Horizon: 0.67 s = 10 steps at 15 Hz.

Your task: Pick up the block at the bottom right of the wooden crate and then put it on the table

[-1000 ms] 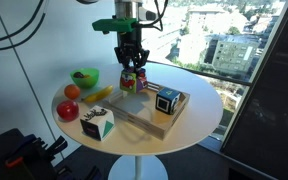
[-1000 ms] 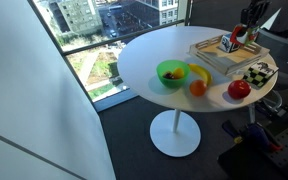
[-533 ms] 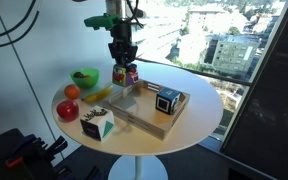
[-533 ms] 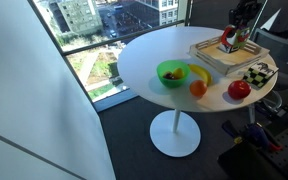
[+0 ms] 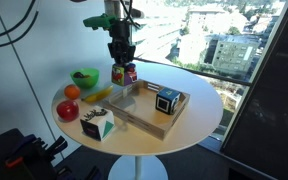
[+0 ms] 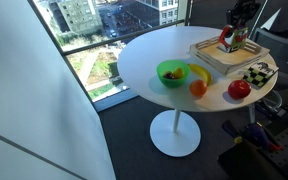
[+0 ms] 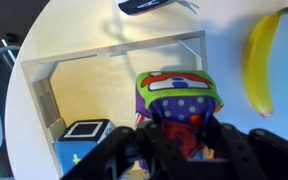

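The jaws are clamped on the block (image 5: 124, 74), which hangs clear above the crate (image 5: 149, 112) at the corner nearest the banana (image 7: 264, 60), so bare tabletop (image 5: 199, 115) lies just beyond that low wall, probably needing a sideways carry, then a descent.

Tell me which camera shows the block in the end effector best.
The wrist view: the block fills the middle, its purple dotted, green and red patches clear, held in the end effector. In both exterior views the block is only a small coloured shape above the wooden crate.
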Available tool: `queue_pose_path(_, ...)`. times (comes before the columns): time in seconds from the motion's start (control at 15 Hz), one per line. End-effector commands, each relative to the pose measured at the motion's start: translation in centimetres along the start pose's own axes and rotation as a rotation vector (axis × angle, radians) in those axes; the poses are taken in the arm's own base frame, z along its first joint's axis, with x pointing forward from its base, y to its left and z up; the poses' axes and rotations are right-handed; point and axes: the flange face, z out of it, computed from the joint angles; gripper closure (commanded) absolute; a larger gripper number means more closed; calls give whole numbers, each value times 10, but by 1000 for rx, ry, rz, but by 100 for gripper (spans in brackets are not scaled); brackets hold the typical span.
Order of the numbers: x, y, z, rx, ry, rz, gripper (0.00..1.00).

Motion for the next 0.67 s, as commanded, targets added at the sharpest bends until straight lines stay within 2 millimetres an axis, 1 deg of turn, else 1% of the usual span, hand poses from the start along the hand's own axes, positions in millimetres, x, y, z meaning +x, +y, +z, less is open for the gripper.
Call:
queue_pose_path(0.0, 0, 0, -1, 0, -1, 0, 59)
queue_pose_path(0.27, 0, 0, -1, 0, -1, 0, 59)
queue_pose_path(0.33, 0, 0, -1, 0, -1, 0, 84)
queue_pose_path(0.6, 5, -6, -4, -4, 7, -1, 84)
